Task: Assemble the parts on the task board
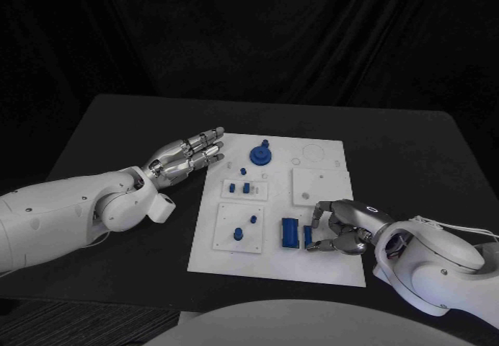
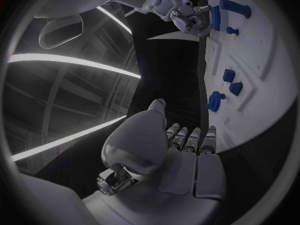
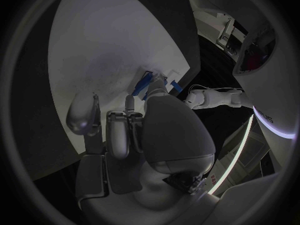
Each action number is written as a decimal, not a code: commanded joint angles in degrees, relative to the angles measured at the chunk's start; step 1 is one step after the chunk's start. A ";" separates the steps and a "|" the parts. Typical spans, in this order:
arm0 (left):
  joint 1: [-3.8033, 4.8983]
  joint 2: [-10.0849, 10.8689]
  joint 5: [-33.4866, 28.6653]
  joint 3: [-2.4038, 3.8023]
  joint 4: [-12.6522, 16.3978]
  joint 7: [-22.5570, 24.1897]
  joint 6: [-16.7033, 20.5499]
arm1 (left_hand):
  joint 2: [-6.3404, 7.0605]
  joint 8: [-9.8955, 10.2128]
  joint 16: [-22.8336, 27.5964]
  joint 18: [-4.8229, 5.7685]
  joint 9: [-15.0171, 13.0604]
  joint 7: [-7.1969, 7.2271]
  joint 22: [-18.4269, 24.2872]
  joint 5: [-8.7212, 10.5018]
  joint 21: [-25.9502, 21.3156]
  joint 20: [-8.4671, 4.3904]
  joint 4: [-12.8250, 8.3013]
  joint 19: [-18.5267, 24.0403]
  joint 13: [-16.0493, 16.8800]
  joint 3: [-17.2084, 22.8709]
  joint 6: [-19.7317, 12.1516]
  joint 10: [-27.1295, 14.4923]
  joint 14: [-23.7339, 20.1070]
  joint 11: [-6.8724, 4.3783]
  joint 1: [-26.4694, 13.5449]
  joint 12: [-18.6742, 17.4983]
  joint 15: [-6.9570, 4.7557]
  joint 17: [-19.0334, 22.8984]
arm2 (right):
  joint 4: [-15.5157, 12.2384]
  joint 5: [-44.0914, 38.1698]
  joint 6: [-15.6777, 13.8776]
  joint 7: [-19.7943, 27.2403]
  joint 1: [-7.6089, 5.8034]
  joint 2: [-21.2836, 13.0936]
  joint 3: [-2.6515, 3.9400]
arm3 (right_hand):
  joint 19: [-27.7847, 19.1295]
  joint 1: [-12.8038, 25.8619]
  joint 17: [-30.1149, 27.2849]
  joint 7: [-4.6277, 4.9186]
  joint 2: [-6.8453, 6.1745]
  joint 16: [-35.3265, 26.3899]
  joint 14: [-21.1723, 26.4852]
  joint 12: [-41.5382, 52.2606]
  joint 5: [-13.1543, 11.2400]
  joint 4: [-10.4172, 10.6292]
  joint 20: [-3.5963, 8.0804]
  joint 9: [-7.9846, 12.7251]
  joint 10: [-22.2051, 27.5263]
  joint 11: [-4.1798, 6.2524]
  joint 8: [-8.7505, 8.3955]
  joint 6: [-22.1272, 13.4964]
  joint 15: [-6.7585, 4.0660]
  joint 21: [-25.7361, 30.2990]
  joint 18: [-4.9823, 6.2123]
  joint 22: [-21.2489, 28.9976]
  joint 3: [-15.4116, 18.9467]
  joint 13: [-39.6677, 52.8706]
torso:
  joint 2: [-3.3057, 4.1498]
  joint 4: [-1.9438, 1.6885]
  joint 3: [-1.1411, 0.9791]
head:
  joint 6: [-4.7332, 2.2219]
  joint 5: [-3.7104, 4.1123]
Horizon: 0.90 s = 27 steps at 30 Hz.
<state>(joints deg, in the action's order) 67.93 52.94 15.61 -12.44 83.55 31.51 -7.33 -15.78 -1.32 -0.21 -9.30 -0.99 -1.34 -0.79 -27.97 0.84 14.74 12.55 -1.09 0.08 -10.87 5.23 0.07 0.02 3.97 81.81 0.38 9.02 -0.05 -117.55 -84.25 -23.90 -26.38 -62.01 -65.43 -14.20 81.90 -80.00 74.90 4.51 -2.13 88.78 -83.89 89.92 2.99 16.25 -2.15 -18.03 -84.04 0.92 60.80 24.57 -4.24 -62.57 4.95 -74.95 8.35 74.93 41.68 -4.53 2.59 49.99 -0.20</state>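
Note:
The white task board [image 1: 312, 267] lies mid-table. My right hand [image 1: 341, 227] is over its near right part, fingers curled, hovering above a small blue part [image 1: 310, 233] just right of a blue block [image 1: 290, 233]. The right wrist view shows that blue part [image 3: 143, 86] beyond the fingertips of the right hand [image 3: 137, 130]. My left hand [image 1: 192, 155] hovers beside the board's far left edge, fingers stretched out and holding nothing. From the left wrist, the left hand [image 2: 184, 155] points toward the board [image 2: 262, 60], with the right hand [image 2: 184, 12] far off.
A round blue part [image 1: 260, 153] stands at the board's far middle. Two small blue pieces [image 1: 238, 187] sit in a raised plate, and two blue pegs [image 1: 239, 233] in the near left plate. The black table [image 1: 416, 144] surrounds the board.

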 commanded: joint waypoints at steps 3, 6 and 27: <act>-0.08 -0.11 -0.01 0.04 0.13 0.53 -0.49 | -0.16 -0.17 0.21 -0.73 -0.10 -0.12 -0.07 -0.33 0.27 0.41 -0.43 -0.10 -0.08 0.07 0.24 -0.07 -0.02 0.03 0.65 -0.38 0.27 0.05 | 0.42 -1.21 -0.78 -1.98 0.21 0.17 0.00 | 0.23 -1.92 12.86 -0.14 0.37 0.40 -5.58 0.08 -0.12 -0.51 0.05 -1.22 -5.96 -0.16 1.72 0.76 0.00 0.13 0.19 -8.25 0.55 15.07 | -0.01 -0.02 0.00 | 0.01 -0.02; -0.08 -0.13 -0.01 0.04 0.15 0.53 -0.52 | -0.16 -0.17 0.21 -0.73 -0.10 -0.12 -0.07 -0.33 0.27 0.41 -0.43 -0.10 -0.08 0.07 0.24 -0.07 -0.02 0.03 0.65 -0.38 0.27 0.05 | 0.58 -1.41 -0.40 -2.49 0.23 0.33 0.00 | 0.22 -2.43 12.94 -0.27 0.39 0.43 -5.60 0.08 -0.21 -0.46 0.15 -2.16 -5.96 -0.05 2.97 0.89 -0.08 0.17 0.20 -8.25 1.10 15.07 | 0.01 -0.01 0.00 | 0.01 -0.04; -0.09 0.36 -0.01 0.04 0.52 0.75 -0.20 | -0.11 -0.17 0.21 -0.72 -0.10 -0.11 -0.06 -0.55 0.26 0.42 -0.67 -0.09 -0.08 0.17 0.26 -0.07 -0.02 0.07 0.76 -0.38 0.29 0.05 | -0.70 -1.10 -6.19 2.92 0.53 -1.72 0.01 | 0.35 9.04 13.19 -1.65 -7.83 0.52 -5.66 0.08 -0.17 0.86 1.01 -8.31 -5.96 1.09 8.71 0.25 -1.05 -0.10 0.13 -8.34 3.83 15.07 | -0.07 -0.04 0.00 | 0.01 -0.17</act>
<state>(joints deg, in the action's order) 67.91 53.23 15.61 -12.44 83.83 31.40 -7.34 -16.00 -1.32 -0.21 -9.31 -1.02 -1.34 -0.78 -28.26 0.84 14.74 12.08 -1.09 0.06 -10.72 5.23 0.07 0.02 3.97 82.03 0.38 9.02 -0.08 -117.84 -85.33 -25.31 -26.54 -61.51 -66.75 -14.20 82.22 -70.68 74.90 3.11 -9.76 89.01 -84.09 89.92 3.00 17.08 -1.42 -26.28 -84.05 1.74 69.35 24.91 -4.86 -62.37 4.94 -74.93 12.09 74.93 41.65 -4.54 2.58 49.99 -0.36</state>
